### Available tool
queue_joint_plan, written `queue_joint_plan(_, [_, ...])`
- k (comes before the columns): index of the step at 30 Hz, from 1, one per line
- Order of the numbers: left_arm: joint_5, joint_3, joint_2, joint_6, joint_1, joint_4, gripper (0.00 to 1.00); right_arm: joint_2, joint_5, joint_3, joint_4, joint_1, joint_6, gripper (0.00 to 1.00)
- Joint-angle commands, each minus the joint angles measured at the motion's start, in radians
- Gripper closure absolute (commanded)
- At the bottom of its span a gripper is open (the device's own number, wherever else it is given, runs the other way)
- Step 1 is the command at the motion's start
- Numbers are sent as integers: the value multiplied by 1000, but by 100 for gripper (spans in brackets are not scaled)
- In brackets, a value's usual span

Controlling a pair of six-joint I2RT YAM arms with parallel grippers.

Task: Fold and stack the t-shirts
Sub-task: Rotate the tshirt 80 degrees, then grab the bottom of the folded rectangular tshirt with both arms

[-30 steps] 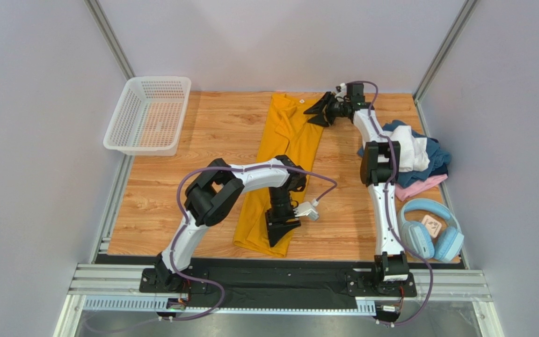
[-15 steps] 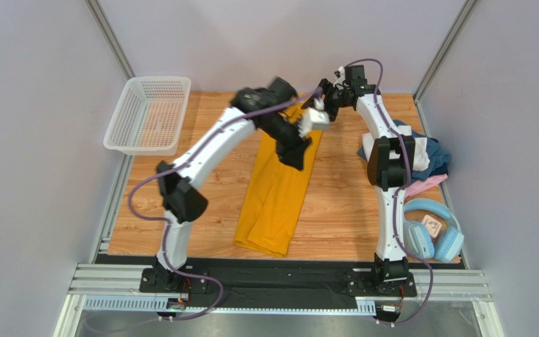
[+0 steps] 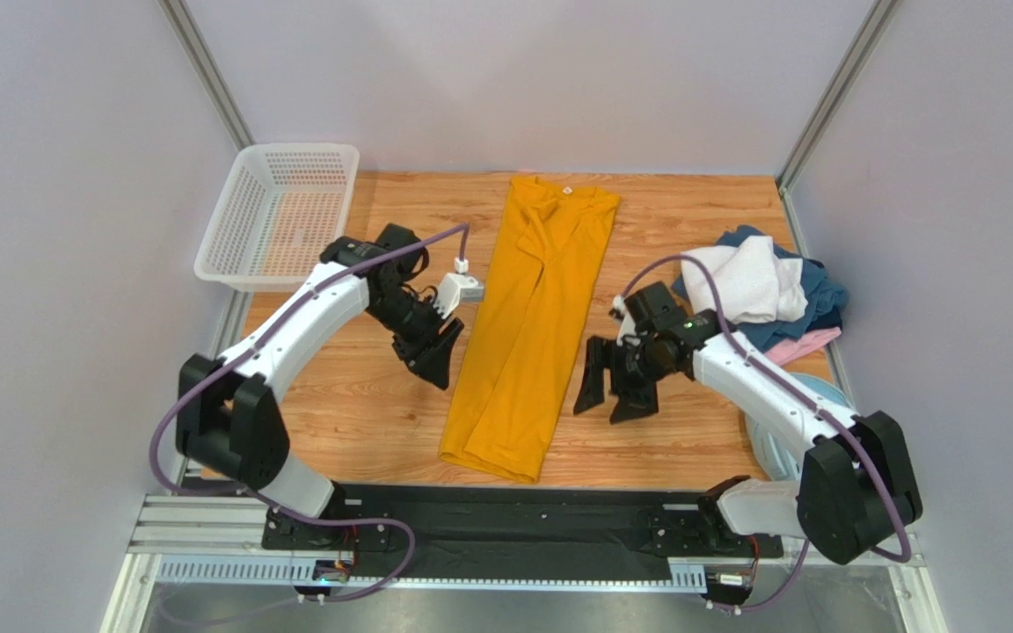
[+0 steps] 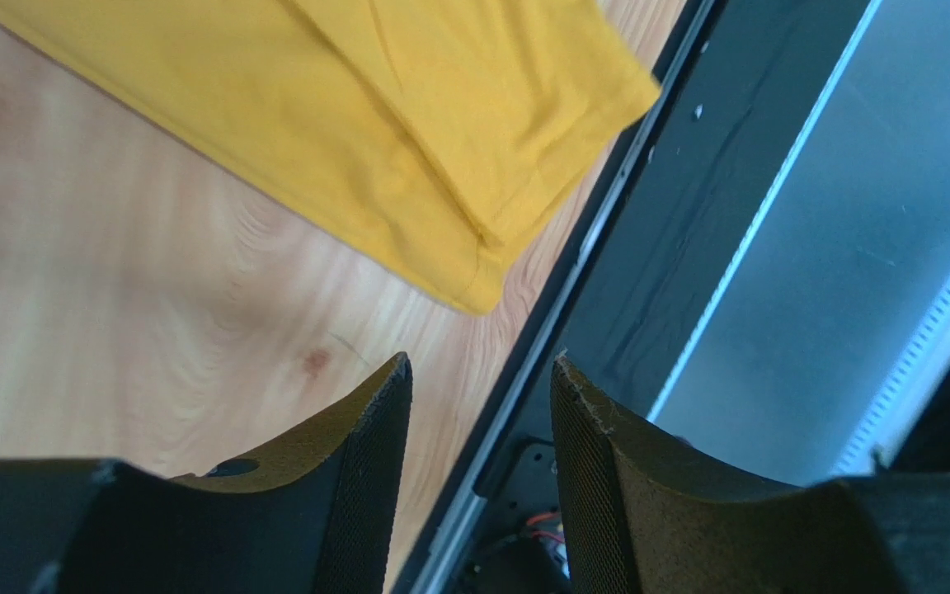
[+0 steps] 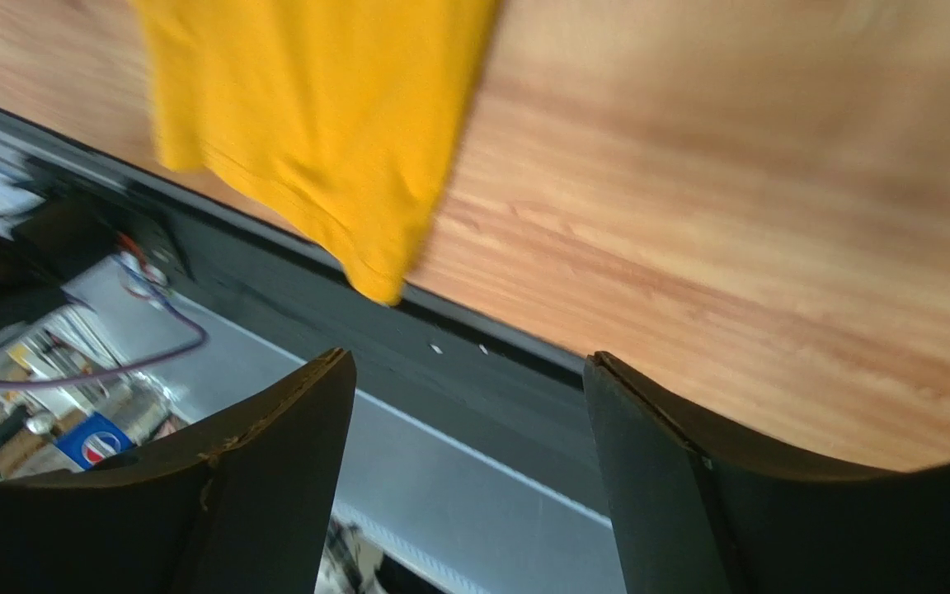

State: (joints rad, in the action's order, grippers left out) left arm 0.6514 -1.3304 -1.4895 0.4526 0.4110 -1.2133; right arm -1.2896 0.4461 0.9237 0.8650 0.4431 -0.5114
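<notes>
Left gripper and right gripper are hovering, jaws apart, flanking the mustard-yellow cloth t-shirt lying lengthwise on the wooden table; the white plastic mesh basket is sitting far-left.

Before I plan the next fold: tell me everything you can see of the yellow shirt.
The yellow shirt is plain mustard cloth, soft-looking, folded lengthwise into a long narrow strip with mild creases. It lies flat on the wooden table, neck end far, hem near the front edge, slightly slanted. The left gripper and right gripper flank it, both open, neither touching it.
</notes>
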Motion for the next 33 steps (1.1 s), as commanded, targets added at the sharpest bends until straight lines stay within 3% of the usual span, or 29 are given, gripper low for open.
queue_joint_plan(1, [30,66,-69,40,-5,61,48,26,15,-109,-24,100,-84,26])
queue_joint_plan(12, [-26,180,-190,9,153,103,48,-175,141,-76,-115,244,-99,30])
queue_joint_plan(26, [-19,211,-304,1,158,129,48,-350,163,7,-178,347,-114,37])
queue_joint_plan(33, [-70,260,-276,-86,166,271,47,-370,108,24,-196,376,-154,42])
